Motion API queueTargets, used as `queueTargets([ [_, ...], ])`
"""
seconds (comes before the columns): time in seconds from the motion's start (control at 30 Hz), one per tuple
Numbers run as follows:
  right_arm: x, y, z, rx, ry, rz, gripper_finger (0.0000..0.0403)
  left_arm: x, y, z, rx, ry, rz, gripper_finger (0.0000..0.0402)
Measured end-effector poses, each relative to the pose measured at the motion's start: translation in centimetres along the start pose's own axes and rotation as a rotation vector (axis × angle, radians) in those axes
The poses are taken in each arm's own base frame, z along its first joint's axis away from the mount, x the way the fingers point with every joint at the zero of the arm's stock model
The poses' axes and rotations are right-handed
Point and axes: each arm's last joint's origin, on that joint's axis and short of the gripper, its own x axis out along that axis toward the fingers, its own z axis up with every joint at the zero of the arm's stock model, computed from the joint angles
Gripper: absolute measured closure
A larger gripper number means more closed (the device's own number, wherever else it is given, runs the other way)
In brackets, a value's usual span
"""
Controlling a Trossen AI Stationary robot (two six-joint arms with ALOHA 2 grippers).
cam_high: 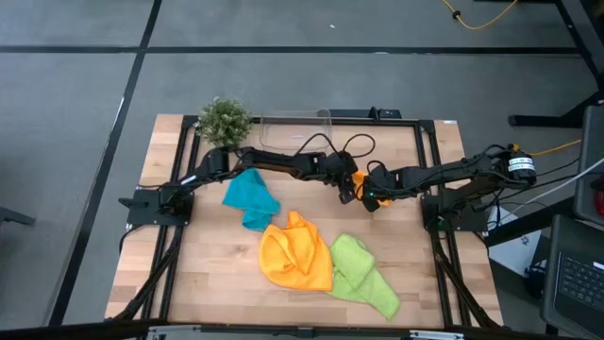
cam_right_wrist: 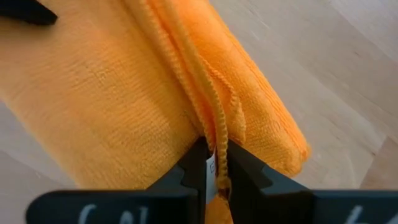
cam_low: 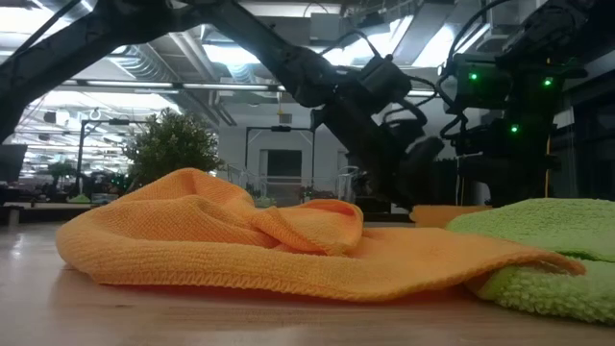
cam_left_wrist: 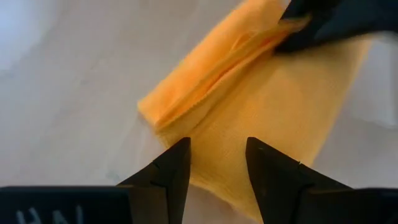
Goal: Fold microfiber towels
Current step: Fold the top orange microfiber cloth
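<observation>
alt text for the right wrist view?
The right gripper is shut on the doubled edge of an orange towel, folded over itself on the wooden table. A dark fingertip shows at its far corner.

This looks like a robot lab inside a big open office. A wooden worktop (cam_high: 311,293) in a black metal frame (cam_high: 427,170) stands on a grey carpet floor (cam_high: 283,57). Cables (cam_high: 481,17) run over the floor. Behind it are long ceiling lights (cam_low: 163,86), bare pipes and a keyboard (cam_high: 578,279) on a side desk.
</observation>
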Motion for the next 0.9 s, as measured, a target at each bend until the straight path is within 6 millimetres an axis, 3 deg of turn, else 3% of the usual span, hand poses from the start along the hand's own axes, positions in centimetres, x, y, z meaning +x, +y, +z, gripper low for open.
queueTargets([
  [0.13, 0.0, 0.02, 0.01, -0.002, -0.001, 0.002, 0.0354, 1.13, 0.29, -0.85, -0.015, 0.008, 0.004, 0.0254],
  [0.63, -0.01, -0.04, -0.16, -0.03, 0.047, 0.024, 0.0349, 1.06, 0.07, -0.68, -0.026, -0.008, 0.004, 0.0255],
  [0.9, 0.0, -0.11, -0.19, -0.061, 0.046, 0.014, 0.0259, 1.06, 0.05, -0.71, -0.025, -0.005, 0.003, 0.0255],
])
